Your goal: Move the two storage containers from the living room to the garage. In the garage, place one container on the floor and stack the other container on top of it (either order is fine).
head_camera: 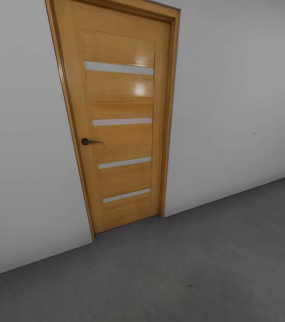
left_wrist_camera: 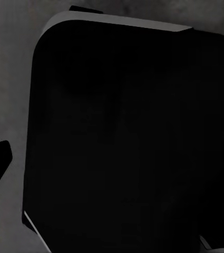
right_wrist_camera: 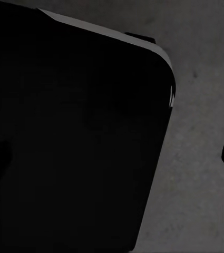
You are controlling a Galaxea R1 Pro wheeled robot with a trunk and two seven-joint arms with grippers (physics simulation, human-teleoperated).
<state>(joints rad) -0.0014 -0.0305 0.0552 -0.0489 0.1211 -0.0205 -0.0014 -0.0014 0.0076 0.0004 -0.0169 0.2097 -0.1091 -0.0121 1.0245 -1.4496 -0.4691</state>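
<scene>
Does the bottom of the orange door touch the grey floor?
Cannot tell. In the head view the door reaches down to the floor, but no gap or contact shows plainly.

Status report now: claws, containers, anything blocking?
Claws' state cannot be told. Facing orange-wood door, shut, in white wall. Grey concrete floor ahead. Wrist views: dark robot body over floor.
</scene>
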